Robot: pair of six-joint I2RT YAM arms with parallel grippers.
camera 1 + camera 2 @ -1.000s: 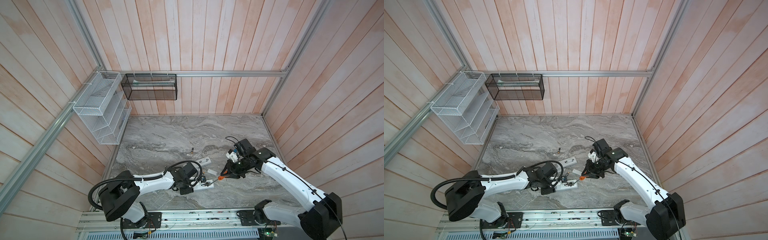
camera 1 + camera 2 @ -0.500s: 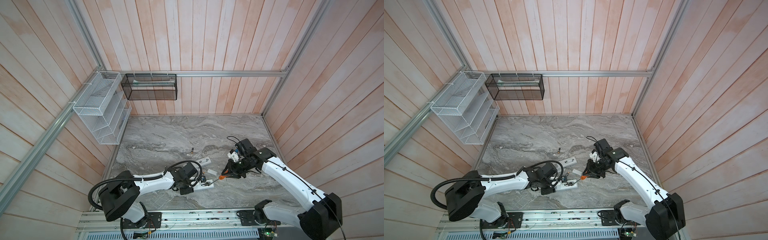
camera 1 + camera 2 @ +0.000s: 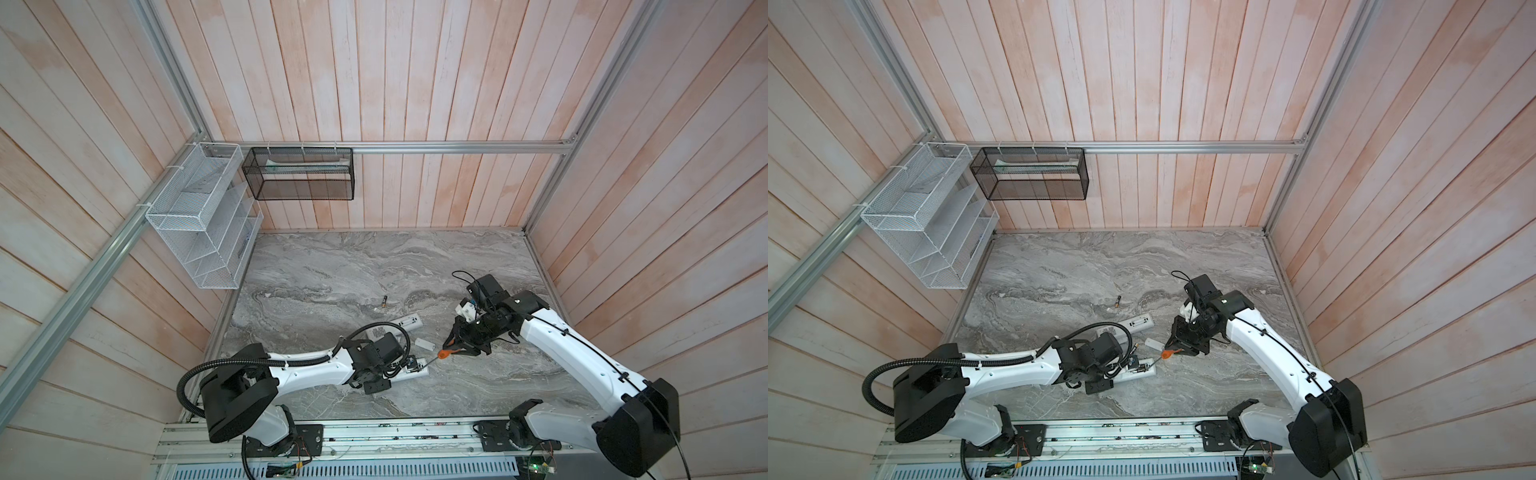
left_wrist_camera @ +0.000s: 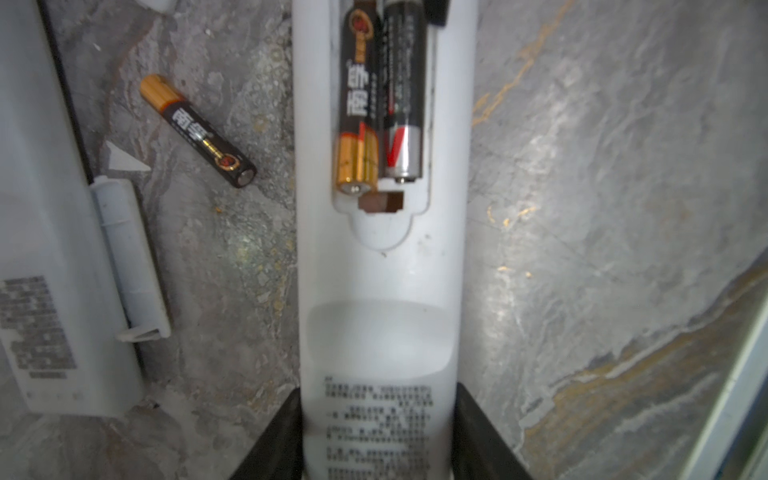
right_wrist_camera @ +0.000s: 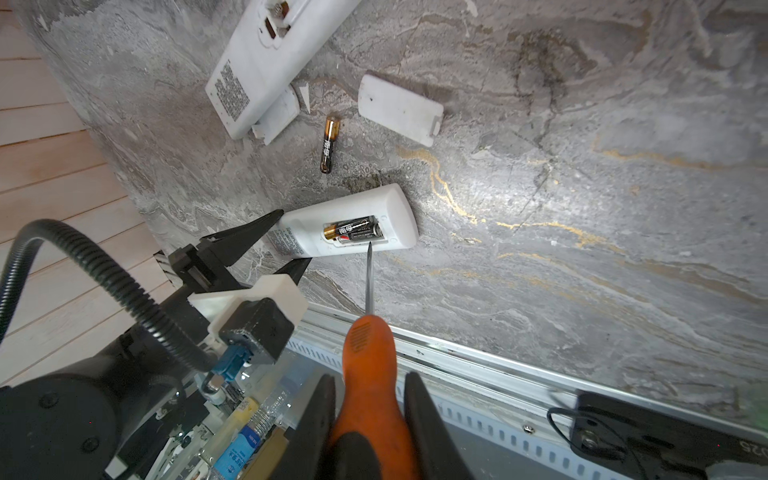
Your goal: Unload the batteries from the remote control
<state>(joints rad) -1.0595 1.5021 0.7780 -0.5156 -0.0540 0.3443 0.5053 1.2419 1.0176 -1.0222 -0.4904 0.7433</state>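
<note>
A white remote control (image 4: 382, 291) lies back up on the marble table, and my left gripper (image 4: 378, 399) is shut on its lower end. Its compartment stands uncovered with two batteries (image 4: 359, 104) side by side inside. My right gripper (image 5: 370, 376) is shut on an orange-handled screwdriver (image 5: 368, 357), whose tip touches the compartment's edge by the batteries (image 5: 353, 230). A loose battery (image 5: 330, 143) lies beside the remote (image 5: 395, 212). In both top views another battery (image 3: 384, 301) (image 3: 1117, 301) lies farther back.
A second white remote (image 5: 257, 70) lies back up nearby, with a loose cover (image 5: 401, 109) and another cover (image 4: 129, 257) beside it. The front metal rail (image 5: 540, 374) runs close under the screwdriver. A white wire rack (image 3: 199, 224) and a black mesh basket (image 3: 299, 174) hang on the walls.
</note>
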